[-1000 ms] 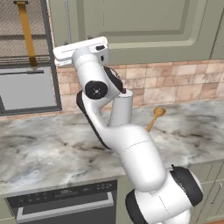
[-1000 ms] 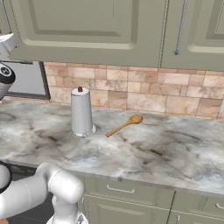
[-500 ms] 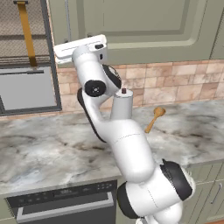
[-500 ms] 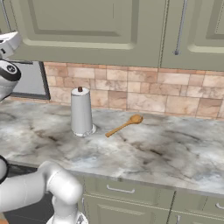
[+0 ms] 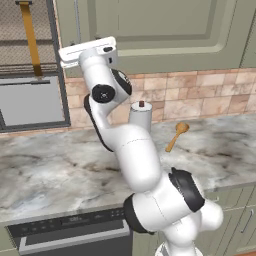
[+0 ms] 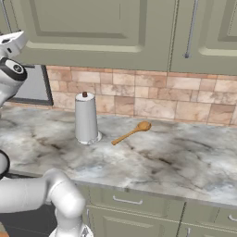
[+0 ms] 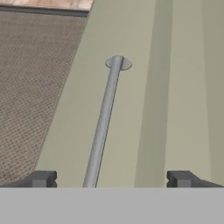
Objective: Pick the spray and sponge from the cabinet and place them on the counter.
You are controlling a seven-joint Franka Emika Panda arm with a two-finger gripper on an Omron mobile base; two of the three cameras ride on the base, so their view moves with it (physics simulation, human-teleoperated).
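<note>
At six o'clock in your hand view, the gripper [image 7: 109,179] stands wide apart, astride the thin metal bar handle [image 7: 103,124]. Beyond it at twelve, the olive-green cabinet [image 7: 175,87] door is shut, contents hidden.

Paper-towel roll [image 6: 86,117]: upright, white, dark top knob, near tiled backsplash [image 6: 152,95].
Wooden spoon [image 6: 131,133]: lying flat, just right of roll.
Wire-mesh unit [image 5: 31,37]: grey-framed, orange strap [image 5: 31,42] hanging.

Cabinet [image 7: 175,87] door's bar handle [image 7: 103,127] between the wide-apart jaws, mesh unit [image 7: 35,87] just beside.
</note>
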